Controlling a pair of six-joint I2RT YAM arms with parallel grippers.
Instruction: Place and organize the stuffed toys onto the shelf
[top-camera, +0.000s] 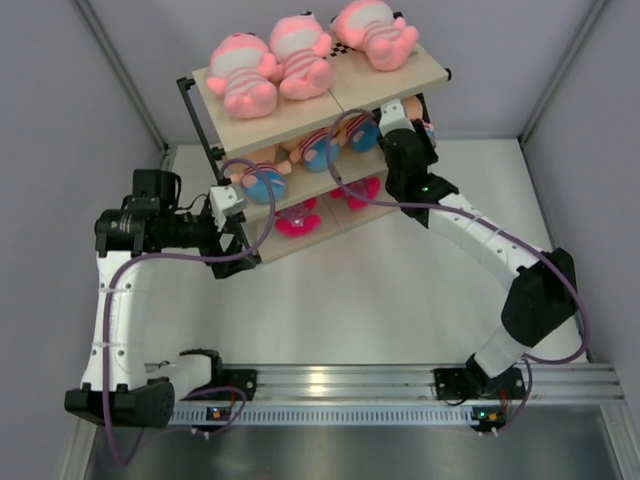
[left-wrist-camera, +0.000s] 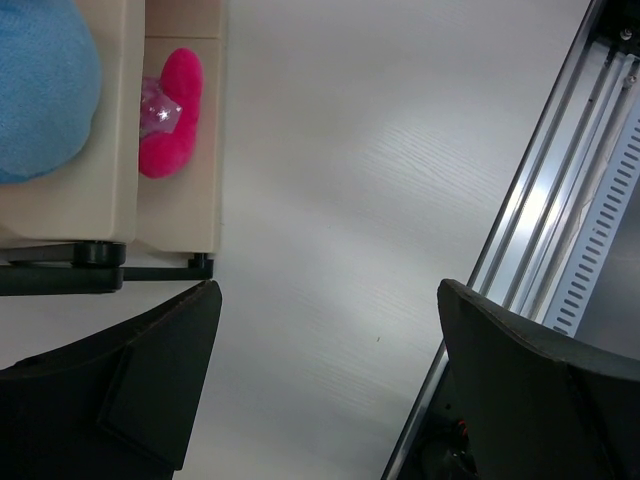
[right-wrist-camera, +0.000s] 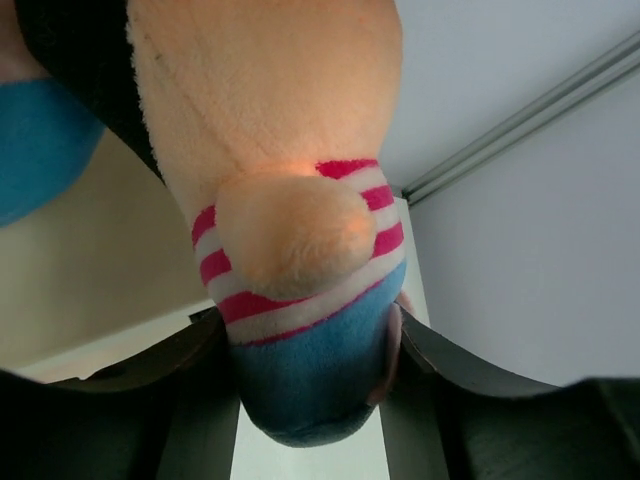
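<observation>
The left arm bends sideways, the left claw (left-wrist-camera: 330, 292) gaping wide. The right arm stretches far forward, the right claw (right-wrist-camera: 312, 338) fingers partly apart.

Left gripper (left-wrist-camera: 322, 300): jaws wide apart, bare table showing between them
Fingers (left-wrist-camera: 150, 390): black, one in each lower corner of the view
Table (left-wrist-camera: 380, 150): white, faint wood grain
Shelf (left-wrist-camera: 90, 200): cream boards at the upper left, two levels showing
Frame (left-wrist-camera: 60, 275): black metal, foot resting on the table beside the left finger
Blue plush toy (left-wrist-camera: 40, 90): on the upper board, at its corner
Magenta plush toy (left-wrist-camera: 172, 115): on the lower board near its edge, a shiny clear piece against it
Rail (left-wrist-camera: 560, 230): aluminium, along the table's edge at right
</observation>
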